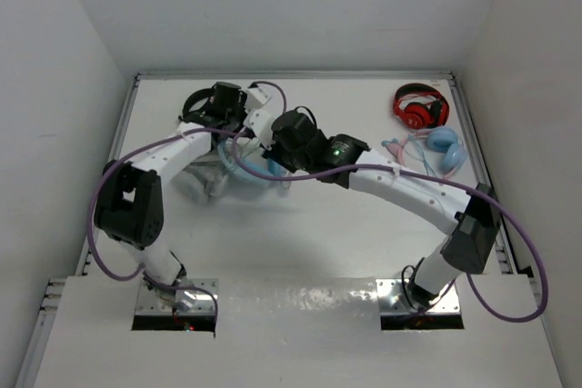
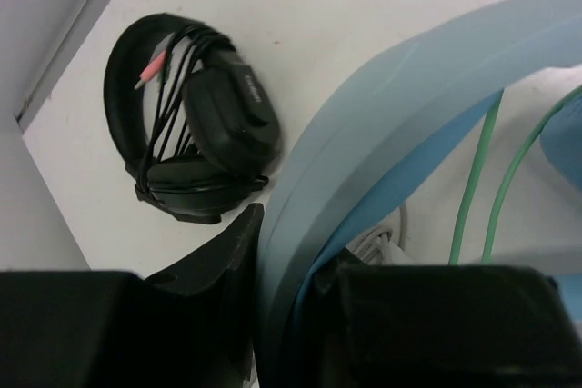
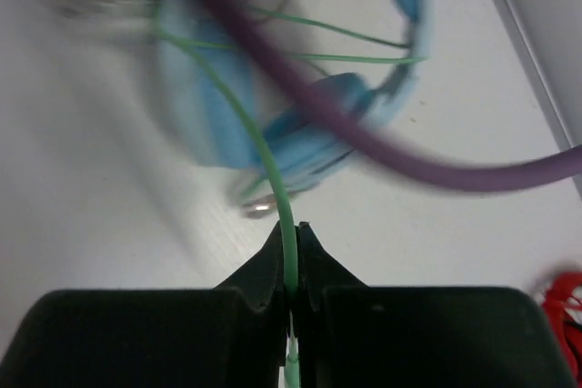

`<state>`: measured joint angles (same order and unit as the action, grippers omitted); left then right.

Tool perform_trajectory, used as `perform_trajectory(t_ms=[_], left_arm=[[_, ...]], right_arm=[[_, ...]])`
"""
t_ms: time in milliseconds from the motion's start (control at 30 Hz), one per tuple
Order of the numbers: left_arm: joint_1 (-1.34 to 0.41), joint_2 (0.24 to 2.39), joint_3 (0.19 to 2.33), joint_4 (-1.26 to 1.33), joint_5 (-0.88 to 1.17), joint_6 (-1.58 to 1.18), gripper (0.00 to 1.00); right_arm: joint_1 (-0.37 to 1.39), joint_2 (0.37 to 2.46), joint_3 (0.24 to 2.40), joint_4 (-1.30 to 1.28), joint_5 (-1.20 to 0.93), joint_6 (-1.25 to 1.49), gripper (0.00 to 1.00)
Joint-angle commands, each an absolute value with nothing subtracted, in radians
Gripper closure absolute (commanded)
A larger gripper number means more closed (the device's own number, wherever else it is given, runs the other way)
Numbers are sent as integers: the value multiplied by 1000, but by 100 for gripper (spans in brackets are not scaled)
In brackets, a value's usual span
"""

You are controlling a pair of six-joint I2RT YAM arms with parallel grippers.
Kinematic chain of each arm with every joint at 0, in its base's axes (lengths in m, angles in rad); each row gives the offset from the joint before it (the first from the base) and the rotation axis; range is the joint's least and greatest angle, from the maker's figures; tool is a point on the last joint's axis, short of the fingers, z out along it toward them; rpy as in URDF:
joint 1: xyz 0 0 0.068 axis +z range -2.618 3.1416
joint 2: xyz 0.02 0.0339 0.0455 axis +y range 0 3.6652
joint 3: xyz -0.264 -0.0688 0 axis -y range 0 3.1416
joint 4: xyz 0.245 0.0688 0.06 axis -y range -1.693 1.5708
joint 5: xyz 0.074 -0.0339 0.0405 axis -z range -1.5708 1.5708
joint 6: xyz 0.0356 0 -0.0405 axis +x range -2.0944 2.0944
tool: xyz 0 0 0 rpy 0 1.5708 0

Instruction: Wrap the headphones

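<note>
At lower centre my left gripper clamps the headphones by the band — my right gripper pinches the cable.

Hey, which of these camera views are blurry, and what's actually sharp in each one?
Right wrist view: the large light-blue over-ear headphones smear with motion blur, while the thin pale-green cable pinched in the right gripper is sharp. Left wrist view: the wide blue headband in the left gripper is soft; the black headphones behind are crisp. Top view: mostly sharp, glare on the table's near edge.
</note>
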<state>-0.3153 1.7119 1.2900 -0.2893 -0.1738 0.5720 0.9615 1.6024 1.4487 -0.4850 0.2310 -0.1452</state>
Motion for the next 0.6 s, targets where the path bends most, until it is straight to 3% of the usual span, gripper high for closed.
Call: perform_trajectory(t_ms=[0,233,433,567], left_arm=[[-330,1574,1250,-182,-103,672,100],[-368,1516,1224,-250,-45,673,100],[-385,1511,1322,-362,132,660,100],[-408,1522,1368,-469,233,707,100]], right_arm=[[899,1598,1444,-459,434,-178,100],[766,1537,1353,-252,436,-170,100],[675,1523,1318,-118,445,-216,100],[588,1538,1338,-92,304,-180,100]])
